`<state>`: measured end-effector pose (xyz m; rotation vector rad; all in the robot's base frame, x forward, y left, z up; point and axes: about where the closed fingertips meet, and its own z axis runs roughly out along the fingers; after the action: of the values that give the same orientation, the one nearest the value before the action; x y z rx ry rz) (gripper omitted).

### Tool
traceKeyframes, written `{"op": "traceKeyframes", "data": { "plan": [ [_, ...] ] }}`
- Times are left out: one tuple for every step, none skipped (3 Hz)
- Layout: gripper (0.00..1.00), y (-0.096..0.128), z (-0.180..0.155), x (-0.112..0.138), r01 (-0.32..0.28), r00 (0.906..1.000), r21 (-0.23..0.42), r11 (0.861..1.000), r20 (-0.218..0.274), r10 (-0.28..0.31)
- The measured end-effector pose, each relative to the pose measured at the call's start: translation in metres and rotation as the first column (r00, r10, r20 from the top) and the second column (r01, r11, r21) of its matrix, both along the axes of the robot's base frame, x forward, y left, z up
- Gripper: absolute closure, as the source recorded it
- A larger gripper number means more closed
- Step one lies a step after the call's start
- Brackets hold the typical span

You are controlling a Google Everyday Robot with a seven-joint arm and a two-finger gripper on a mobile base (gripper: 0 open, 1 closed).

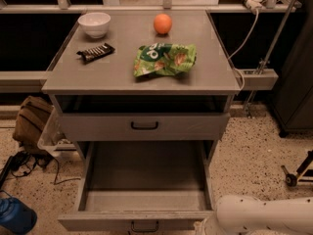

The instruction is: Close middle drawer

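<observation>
Standing pulled far out toward 6 o'clock, the middle drawer [146, 199] shows its plain grey tray. Its low front panel lies at the view's bottom edge, with the small black handle [144, 225] in full view. At 5 o'clock the white arm [266, 214] reaches in, and the gripper [201, 226] sits just beside the drawer's right front corner; how wide it stands cannot be told. At 12 o'clock from the drawer, the upper drawer [98, 127] juts out slightly. On the cabinet top [117, 75] lie a green chip bag [165, 59], an orange [163, 23], a white bowl [94, 23] and a dark snack bar [96, 52].
</observation>
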<state>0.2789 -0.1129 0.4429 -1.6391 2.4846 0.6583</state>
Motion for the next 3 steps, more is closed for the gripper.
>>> {"op": "traceKeyframes", "data": {
  "plan": [
    [0.0, -0.001, -0.009, 0.01, -0.008, 0.9999, 0.019, 1.0, -0.01, 0.008],
    [0.0, 0.003, -0.02, 0.068, -0.03, 0.9995, 0.032, 0.999, -0.009, 0.03],
    [0.0, 0.002, -0.02, 0.069, -0.03, 0.9995, 0.032, 0.999, -0.008, 0.03]
  ]
}}
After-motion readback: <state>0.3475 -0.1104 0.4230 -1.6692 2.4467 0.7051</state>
